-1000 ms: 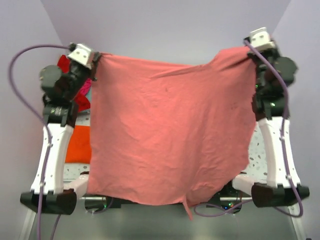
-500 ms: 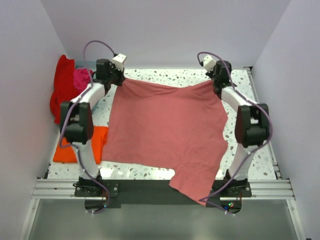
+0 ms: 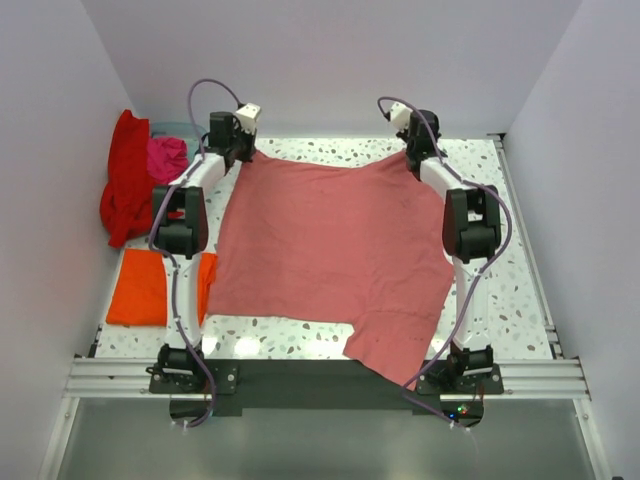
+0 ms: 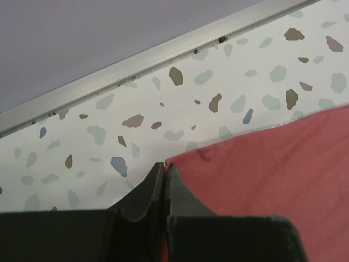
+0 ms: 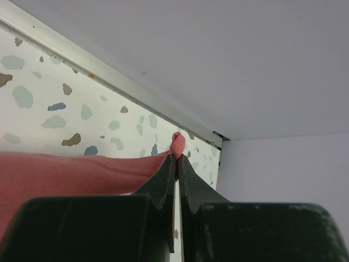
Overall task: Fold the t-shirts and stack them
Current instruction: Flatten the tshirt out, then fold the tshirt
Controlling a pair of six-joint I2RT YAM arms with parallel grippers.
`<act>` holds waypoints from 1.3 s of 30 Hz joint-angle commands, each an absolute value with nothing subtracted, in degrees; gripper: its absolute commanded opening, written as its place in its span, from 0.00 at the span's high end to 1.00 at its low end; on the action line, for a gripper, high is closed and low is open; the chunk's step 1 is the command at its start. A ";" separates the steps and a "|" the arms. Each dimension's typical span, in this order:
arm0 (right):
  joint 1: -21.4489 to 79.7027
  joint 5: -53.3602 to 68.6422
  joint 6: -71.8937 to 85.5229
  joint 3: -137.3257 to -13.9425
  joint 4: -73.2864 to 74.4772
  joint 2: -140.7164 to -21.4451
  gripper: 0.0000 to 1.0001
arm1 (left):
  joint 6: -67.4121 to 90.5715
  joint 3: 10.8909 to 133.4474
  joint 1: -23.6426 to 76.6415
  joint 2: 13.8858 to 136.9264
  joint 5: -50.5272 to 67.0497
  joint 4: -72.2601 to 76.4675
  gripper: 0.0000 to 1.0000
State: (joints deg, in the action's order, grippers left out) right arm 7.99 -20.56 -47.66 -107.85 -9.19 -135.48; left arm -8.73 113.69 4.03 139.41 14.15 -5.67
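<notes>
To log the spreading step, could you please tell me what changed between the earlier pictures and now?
The rose-pink t-shirt was lowered from mid-air and now lies spread on the table. The left end effector and right end effector moved down and forward, staying shut on its far corners. The orange t-shirt, red t-shirt and magenta t-shirt stayed put.

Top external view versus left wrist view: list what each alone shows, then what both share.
Only top external: the bright orange cloth t-shirt, the crumpled red cloth t-shirt, the magenta cloth t-shirt, and the whole spread of the dusty rose-pink cloth t-shirt. Only left wrist: the left jaws up close, shut on that shirt's corner. Both: the pink shirt and the speckled terrazzo table.
</notes>
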 commanded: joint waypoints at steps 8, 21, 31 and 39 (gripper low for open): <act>8.70 -19.08 -42.64 -106.88 -2.47 -124.66 1.00 | -10.11 108.73 0.01 133.43 25.73 3.68 1.00; 10.11 -11.17 -37.44 -86.33 10.63 -98.47 1.00 | -31.52 95.11 -7.20 119.45 44.21 -2.45 0.98; 11.16 -5.37 -35.68 -72.52 20.55 -83.07 1.00 | -53.77 73.96 -10.02 106.80 52.99 -9.84 0.84; 12.04 6.13 -40.42 -64.86 36.71 -75.94 0.67 | -62.32 65.65 -13.53 99.76 53.17 -13.88 0.54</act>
